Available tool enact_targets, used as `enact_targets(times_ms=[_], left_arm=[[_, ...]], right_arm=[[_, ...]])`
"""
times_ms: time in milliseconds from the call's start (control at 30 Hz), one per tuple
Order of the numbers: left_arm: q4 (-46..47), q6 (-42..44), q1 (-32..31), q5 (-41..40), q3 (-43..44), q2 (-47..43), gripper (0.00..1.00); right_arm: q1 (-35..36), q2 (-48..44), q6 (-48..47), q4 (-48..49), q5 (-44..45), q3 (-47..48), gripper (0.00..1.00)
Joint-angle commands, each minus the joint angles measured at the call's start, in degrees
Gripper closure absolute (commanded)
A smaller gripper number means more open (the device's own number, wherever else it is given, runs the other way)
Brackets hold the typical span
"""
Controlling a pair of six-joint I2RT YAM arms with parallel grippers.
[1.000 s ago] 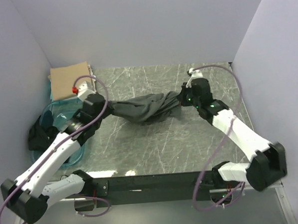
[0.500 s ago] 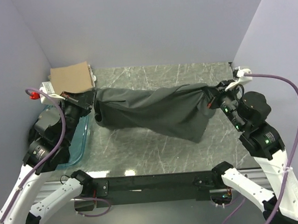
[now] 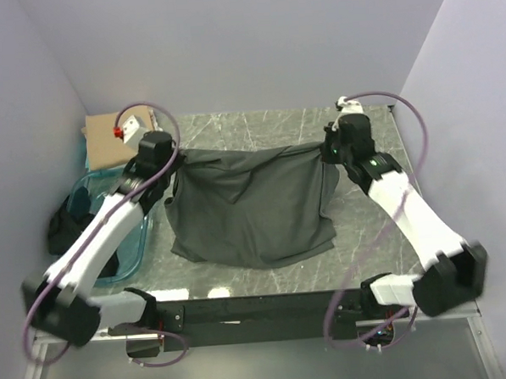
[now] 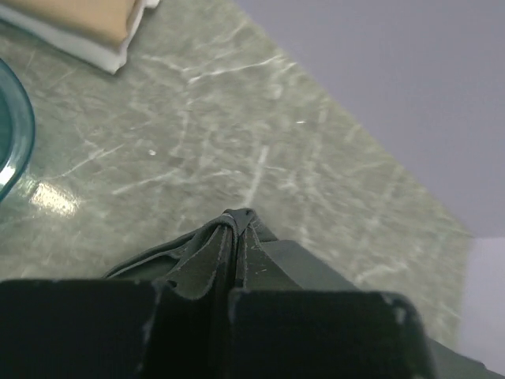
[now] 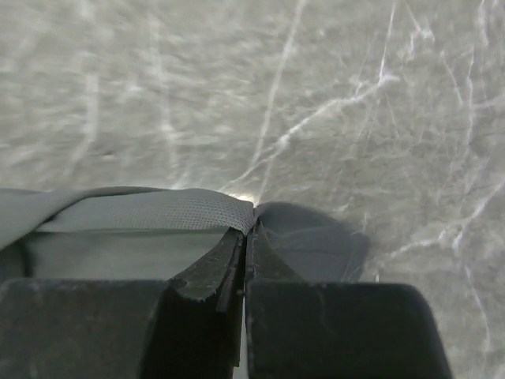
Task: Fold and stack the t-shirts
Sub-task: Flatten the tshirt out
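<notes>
Two black two-finger grippers hold one dark charcoal-grey cotton t-shirt [image 3: 254, 211] stretched between them over a grey-green marbled tabletop [image 3: 366, 234]. Pale lavender wall panels [image 3: 245, 45] close in the back and both sides. The left gripper [image 3: 175, 160] has its fingers pressed together on a fold at the shirt's upper left corner. The right gripper [image 3: 329, 150] is clamped the same way on the upper right corner. The shirt's lower part drapes onto the table. One folded tan t-shirt [image 3: 114, 136] lies at the far left corner. One translucent teal plastic tub [image 3: 137, 246] sits at the left edge, crossed by the white left arm [image 3: 99, 244]. A heap of black t-shirts [image 3: 64, 229] lies in it, and how many cannot be told.
</notes>
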Motion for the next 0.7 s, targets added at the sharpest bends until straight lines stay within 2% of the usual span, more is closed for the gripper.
enact_targets(times_ms=[0,167,267,367,433,500,600,667], left_arm=[[9.96,3.34,5.25,6.16,2.85,8.28,0.99],[11.74,7.04,8.07,8.65,15.65,27.49,0.99],[9.37,8.53,9.04,9.26,24.7,36.56,0.99],[7.61,9.24,9.39,8.83,29.39,40.2,0.99],[8.22,9.76,9.39,8.74,29.31,39.16,0.99],[9.54,9.94,9.22,8.74,25.9,34.34,1.0],[12.17,9.5,8.43,7.95,18.26,23.45,0.99],[12.53,9.5,7.03,3.92,13.24,13.7,0.99]], right_arm=[[-2.24,7.33,-2.08,8.5,-1.88,4.04,1.0],[-3.56,24.1,-2.18,11.05,-2.34,14.85,1.0],[-4.27,30.09,-1.39,11.93,-0.93,20.65,1.0],[-4.44,30.82,-1.56,13.42,-1.01,23.12,1.0],[-4.36,29.51,-1.74,13.52,-1.01,23.39,1.0],[-4.44,25.56,-1.83,13.52,-1.01,22.52,1.0],[-4.27,16.87,-1.39,12.46,-0.31,17.18,1.0],[-4.36,8.96,-0.77,10.45,-0.13,14.79,1.0]])
